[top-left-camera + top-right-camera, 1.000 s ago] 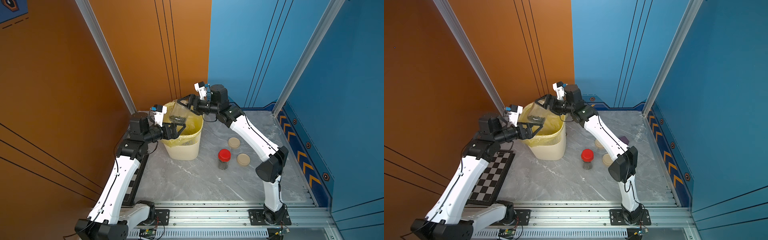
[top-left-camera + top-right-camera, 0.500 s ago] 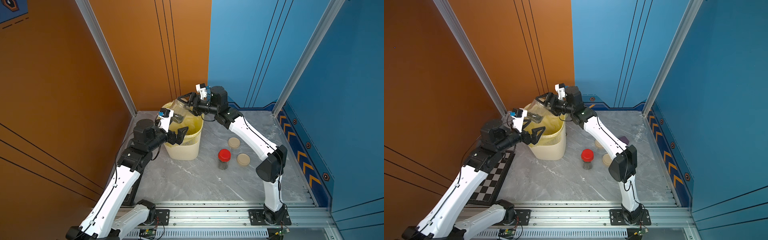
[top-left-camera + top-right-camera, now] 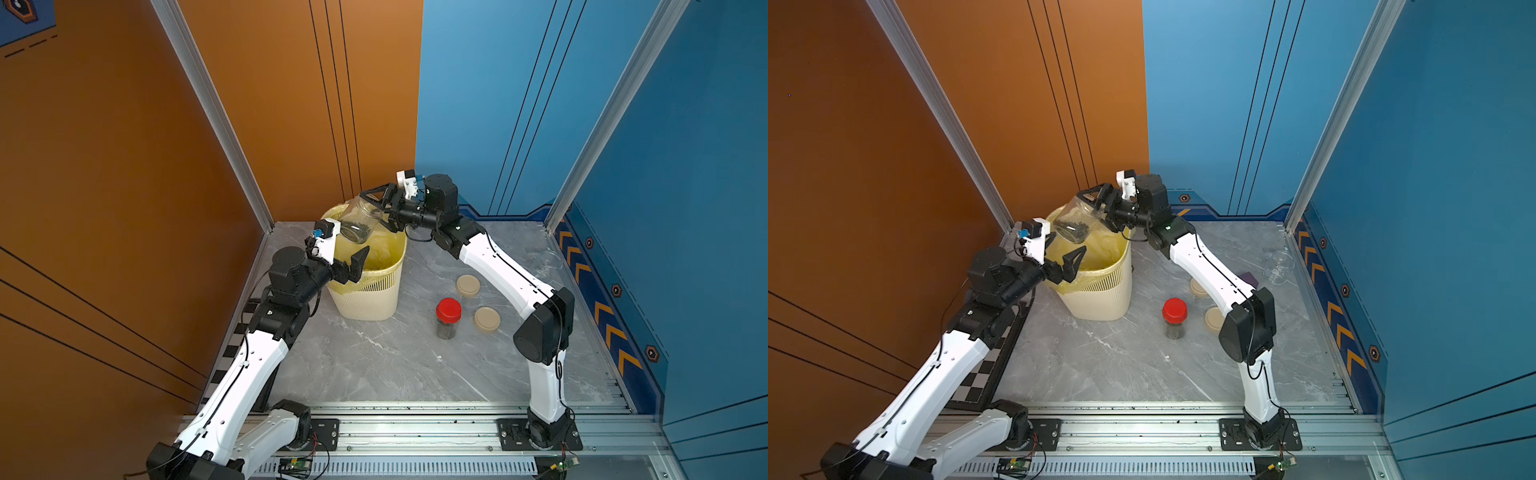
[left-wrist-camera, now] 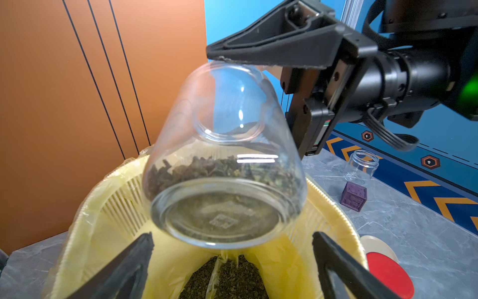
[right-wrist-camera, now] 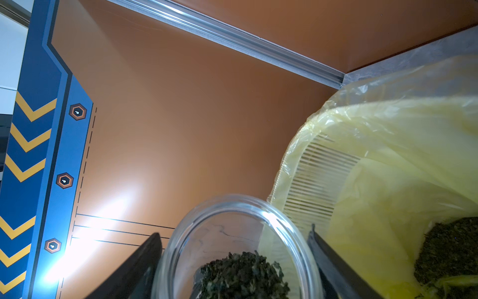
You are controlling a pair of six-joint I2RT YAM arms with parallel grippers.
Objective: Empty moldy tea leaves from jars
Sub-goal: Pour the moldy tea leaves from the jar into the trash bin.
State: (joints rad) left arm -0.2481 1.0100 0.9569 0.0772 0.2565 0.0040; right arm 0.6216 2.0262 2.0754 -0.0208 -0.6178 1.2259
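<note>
Left wrist view: we see an open jar (image 4: pixel 225 165) tilted above the bin (image 4: pixel 121 207), tea leaves (image 4: pixel 219 170) lying against its base, clamped near its mouth by the right gripper (image 3: pixel 370 204). Our left gripper (image 4: pixel 232 240), jaws apart and empty, hovers near that base; a red-lidded jar (image 3: pixel 448 318) stands on the bench (image 3: pixel 395 365).

1. Orange wall panels (image 3: pixel 270 104) with thin dark vertical lines, beyond the right gripper's fingers (image 5: pixel 134 269).
2. Blue wall panels (image 3: pixel 478 104), orange-chevron skirting (image 3: pixel 604 316) low down.
3. Grey marbled floor (image 3: pixel 374 365) below the fingers.
4. Bright glare (image 5: pixel 111 207) on the orange wall, perhaps a lamp's reflection.
</note>
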